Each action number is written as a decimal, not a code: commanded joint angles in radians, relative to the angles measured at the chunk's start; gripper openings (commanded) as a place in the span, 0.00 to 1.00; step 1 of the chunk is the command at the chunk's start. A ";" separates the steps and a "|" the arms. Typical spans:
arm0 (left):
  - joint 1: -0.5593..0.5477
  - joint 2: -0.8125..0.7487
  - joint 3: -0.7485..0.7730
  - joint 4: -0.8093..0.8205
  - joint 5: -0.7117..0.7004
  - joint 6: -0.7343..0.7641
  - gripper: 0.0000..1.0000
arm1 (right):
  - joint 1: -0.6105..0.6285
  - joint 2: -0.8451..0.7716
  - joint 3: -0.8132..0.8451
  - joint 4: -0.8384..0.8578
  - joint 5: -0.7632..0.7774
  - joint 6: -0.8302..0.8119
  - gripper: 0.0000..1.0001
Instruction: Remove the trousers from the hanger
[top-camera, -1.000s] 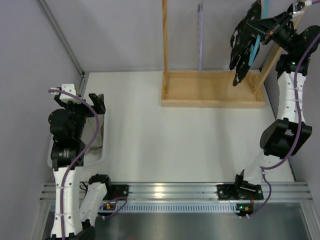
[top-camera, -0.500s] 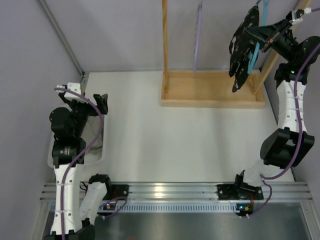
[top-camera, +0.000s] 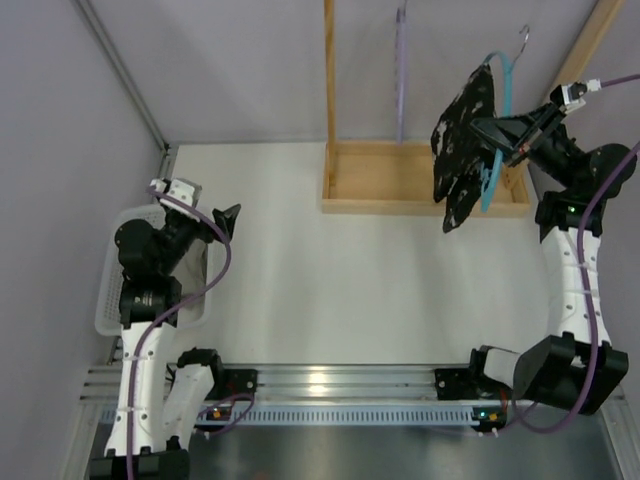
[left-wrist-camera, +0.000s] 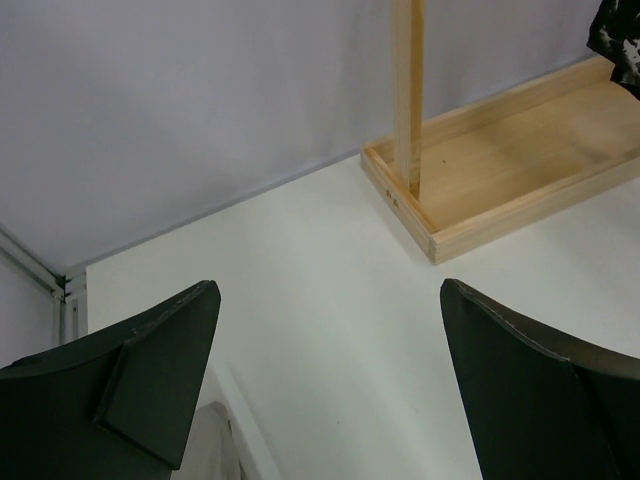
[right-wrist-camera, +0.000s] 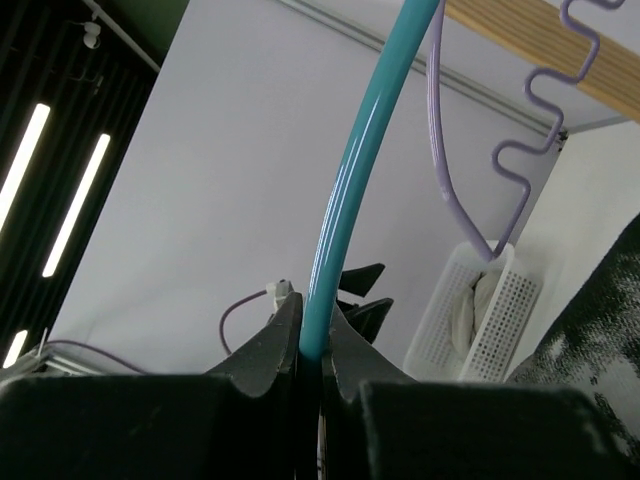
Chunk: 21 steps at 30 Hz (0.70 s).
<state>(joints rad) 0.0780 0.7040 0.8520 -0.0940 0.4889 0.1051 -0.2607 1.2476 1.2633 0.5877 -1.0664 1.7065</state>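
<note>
- Top external view: the teal hanger (top-camera: 497, 120) is off the rail and hangs in the air above the right end of the wooden stand (top-camera: 420, 195). Its hook points up towards the back wall.
- The trousers (top-camera: 460, 150), black with pale speckles, are draped on the teal hanger. Their long axis runs from the hanger's top down and slightly left, and the leg ends hang over the stand's front right edge.
- The right gripper (top-camera: 500, 135) reaches in from the right of the stand, its jaws clamped tight on the teal hanger.
- Right wrist view: both fingers (right-wrist-camera: 275, 340) pinch the hanger's teal rod (right-wrist-camera: 360, 170), which rises out of the right gripper (right-wrist-camera: 312, 320) and curves right. A corner of the trousers (right-wrist-camera: 600, 320) shows at the lower right edge.
- A lilac hanger (top-camera: 400, 70) hangs over the stand's left half, just right of the upright post.
- The left gripper (top-camera: 222, 220) is well left of the stand, beside a white basket (top-camera: 115, 290). Its jaws are spread wide and hold nothing.
- Left wrist view: the two dark fingers (left-wrist-camera: 150, 370) frame bare table, with the stand's near corner (left-wrist-camera: 430, 220) beyond them.
</note>
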 joint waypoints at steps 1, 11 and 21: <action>-0.009 -0.011 -0.048 0.129 0.123 0.099 0.97 | 0.028 -0.153 -0.071 0.158 0.068 -0.056 0.00; -0.487 0.032 -0.238 0.364 -0.205 0.433 0.97 | 0.080 -0.346 -0.245 -0.088 0.158 -0.096 0.00; -1.096 0.417 -0.118 0.807 -0.577 0.493 0.98 | 0.084 -0.376 -0.105 -0.343 0.140 -0.197 0.00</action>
<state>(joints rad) -0.9298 1.0222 0.6369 0.4328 0.0814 0.5617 -0.1917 0.9195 1.0077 0.1799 -0.9691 1.6131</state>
